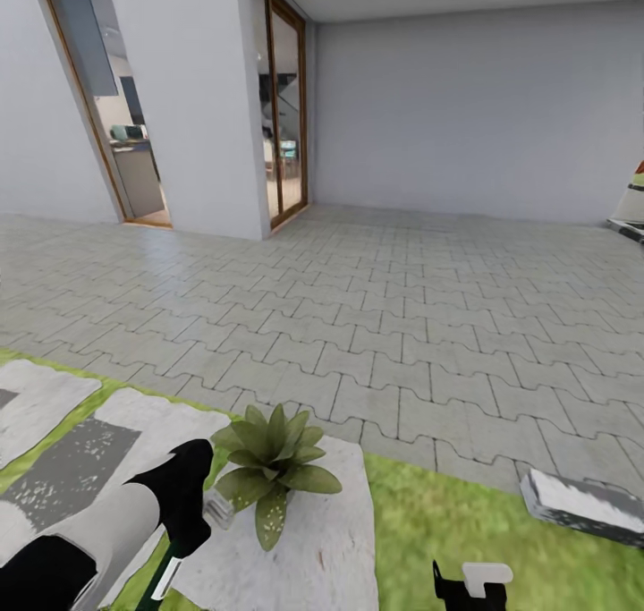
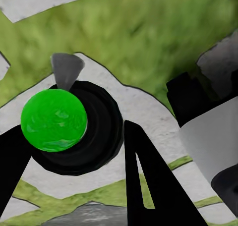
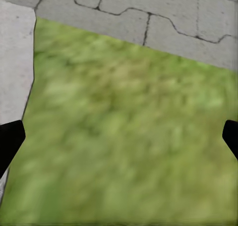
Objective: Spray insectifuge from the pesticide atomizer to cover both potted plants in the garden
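One small potted plant, a low rosette of broad pointed green leaves, is sitting on a pale grey flat stepping stone at the edge of the green lawn. Its leaves are looking green; small whitish specks can be made out on the lower ones from the head view.

The left gripper, black with a white forearm behind it, is hovering just beside the plant on the robot's left. It is clenching the slim dark green pesticide atomizer, whose pale clear nozzle tip is pointing toward the rosette and lying very near its lowest leaves. In the left wrist view two black fingers are flanking the atomizer's round black body with its bright green top, and a grey cone-shaped tip is jutting out over the stone.

The right gripper is hanging low over the grass, well apart from the plant; its two black fingertips are standing wide apart with nothing between them.

Three stepping stones are showing in the head view. Beyond the lawn, grey interlocking paving is running to a white wall with two wood-framed glass doorways.
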Controlling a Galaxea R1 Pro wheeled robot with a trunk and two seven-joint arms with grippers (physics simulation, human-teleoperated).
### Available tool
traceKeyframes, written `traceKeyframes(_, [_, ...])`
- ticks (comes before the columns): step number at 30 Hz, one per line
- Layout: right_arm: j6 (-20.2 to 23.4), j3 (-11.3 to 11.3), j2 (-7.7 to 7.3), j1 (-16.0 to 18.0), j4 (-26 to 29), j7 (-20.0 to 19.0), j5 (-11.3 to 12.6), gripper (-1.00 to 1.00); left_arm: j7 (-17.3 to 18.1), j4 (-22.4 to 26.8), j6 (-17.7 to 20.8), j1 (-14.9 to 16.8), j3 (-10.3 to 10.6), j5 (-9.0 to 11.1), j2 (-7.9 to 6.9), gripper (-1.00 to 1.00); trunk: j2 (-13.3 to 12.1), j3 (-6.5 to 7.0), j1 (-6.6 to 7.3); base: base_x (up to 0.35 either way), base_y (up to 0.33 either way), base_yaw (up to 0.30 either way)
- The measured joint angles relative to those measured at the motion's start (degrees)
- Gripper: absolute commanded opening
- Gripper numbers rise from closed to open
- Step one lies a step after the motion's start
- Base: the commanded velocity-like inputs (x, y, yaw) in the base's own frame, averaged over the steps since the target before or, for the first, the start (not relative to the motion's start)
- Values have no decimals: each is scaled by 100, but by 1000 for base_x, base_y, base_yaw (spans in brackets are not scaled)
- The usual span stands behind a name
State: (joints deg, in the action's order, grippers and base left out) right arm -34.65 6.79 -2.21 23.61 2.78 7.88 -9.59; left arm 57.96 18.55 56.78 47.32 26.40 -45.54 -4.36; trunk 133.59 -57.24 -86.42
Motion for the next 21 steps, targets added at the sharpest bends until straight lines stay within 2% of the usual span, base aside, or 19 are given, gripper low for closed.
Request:
traceKeyframes(9, [0, -5, 9, 0, 9, -10, 9, 100, 25, -4, 7, 66, -51, 19, -77, -100, 0, -1, 0, -2, 0, 0])
traceKeyframes(21, [0, 1, 9, 0, 8, -11, 10, 100, 9, 3, 7, 16, -52, 37, -31, -100, 0, -96, 0, 0, 0, 0])
